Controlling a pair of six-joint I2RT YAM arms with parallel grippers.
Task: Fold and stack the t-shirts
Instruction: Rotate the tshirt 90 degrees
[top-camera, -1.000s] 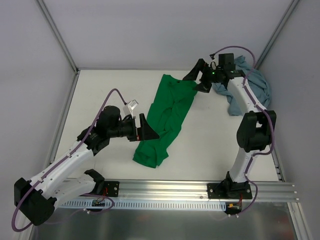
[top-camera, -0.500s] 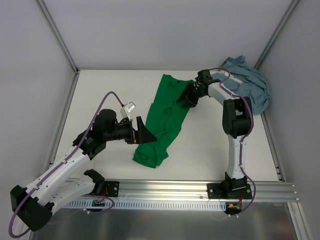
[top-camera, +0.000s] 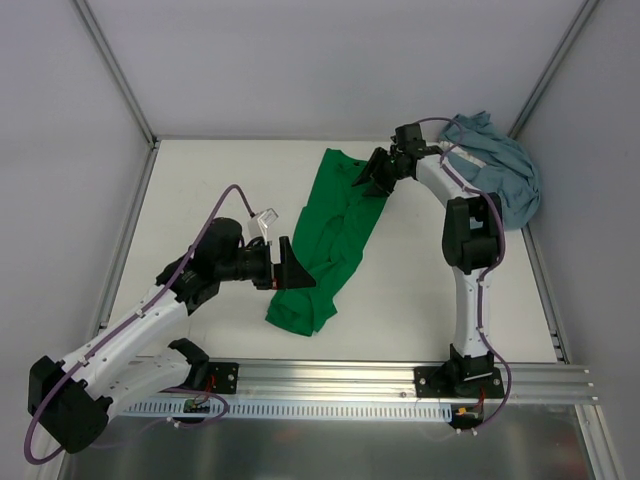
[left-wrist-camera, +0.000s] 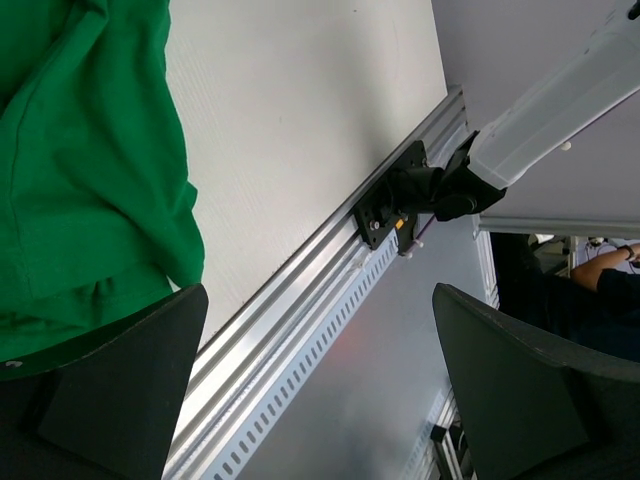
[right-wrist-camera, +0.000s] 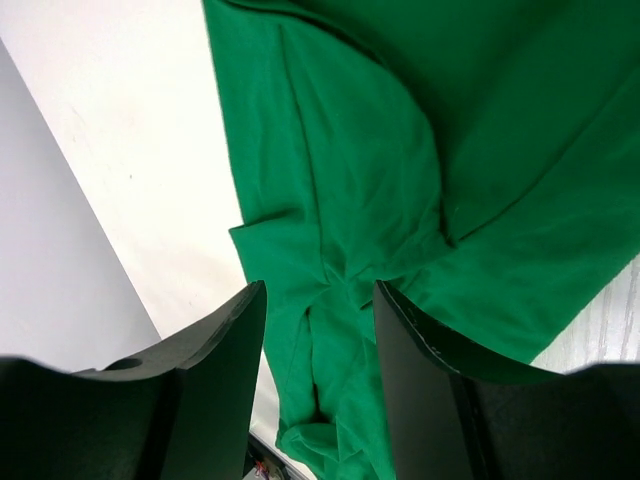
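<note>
**Robot Test Cell in a Laboratory**

The site is a purpose-built enclosure, not a domestic room. A white table (top-camera: 220, 180) is boxed in by plain grey panels (top-camera: 300, 60). Bare aluminium posts (top-camera: 115, 70) rise at 11 and 1 o'clock. A slotted aluminium rail (top-camera: 340, 375) runs along the 6 o'clock edge. Two arm bases (top-camera: 462, 375) are bolted to it, with purple cables (top-camera: 215, 200) left exposed. In the left wrist view, a person's forearm (left-wrist-camera: 608, 262) shows beyond the rail at 3 o'clock.

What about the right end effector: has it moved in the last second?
Yes. The right end effector slid left, away from the blue-grey t-shirt, over a corner of the green t-shirt.
</note>
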